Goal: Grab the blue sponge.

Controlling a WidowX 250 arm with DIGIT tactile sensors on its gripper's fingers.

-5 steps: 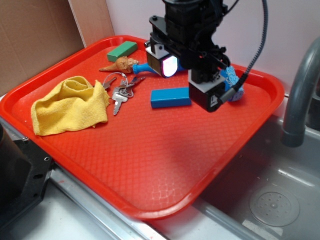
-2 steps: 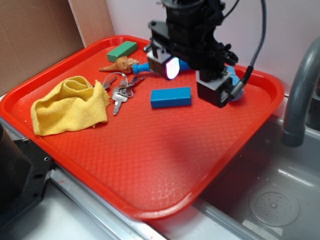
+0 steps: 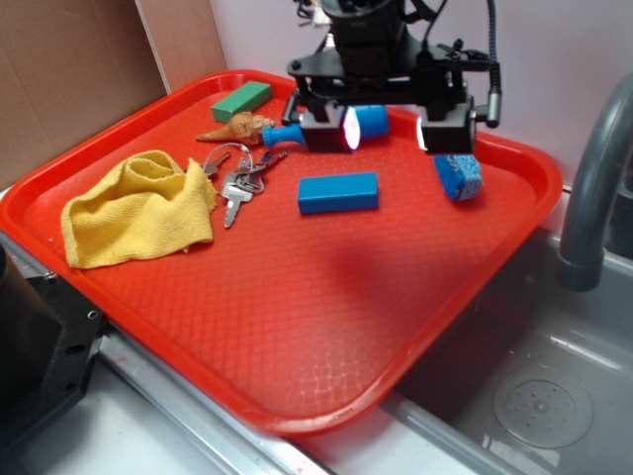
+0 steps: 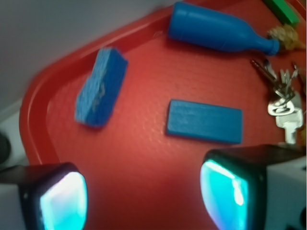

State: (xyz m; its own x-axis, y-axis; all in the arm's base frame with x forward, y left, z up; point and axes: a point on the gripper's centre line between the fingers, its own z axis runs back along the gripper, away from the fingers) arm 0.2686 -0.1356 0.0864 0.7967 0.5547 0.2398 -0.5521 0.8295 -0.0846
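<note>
The blue sponge (image 3: 458,176) lies on the red tray (image 3: 297,297) near its far right corner; the wrist view shows the sponge (image 4: 100,86) as a rough-edged slab at upper left. My gripper (image 3: 389,134) hangs above the back of the tray, open wide, with nothing between its lit fingers (image 3: 331,130). The sponge sits just below and to the right of the right finger, apart from it. In the wrist view my gripper (image 4: 144,196) frames bare tray (image 4: 43,96).
A smooth blue block (image 3: 338,192) lies mid-tray and a blue bottle (image 3: 371,123) lies behind the gripper. Keys (image 3: 242,180), a yellow cloth (image 3: 138,208), a green block (image 3: 241,100) and a brown toy (image 3: 237,127) lie left. The sink (image 3: 534,386) and faucet (image 3: 593,198) are right.
The gripper has turned and pulled back toward the tray's rear. The sponge, half hidden behind a finger before, now shows fully.
</note>
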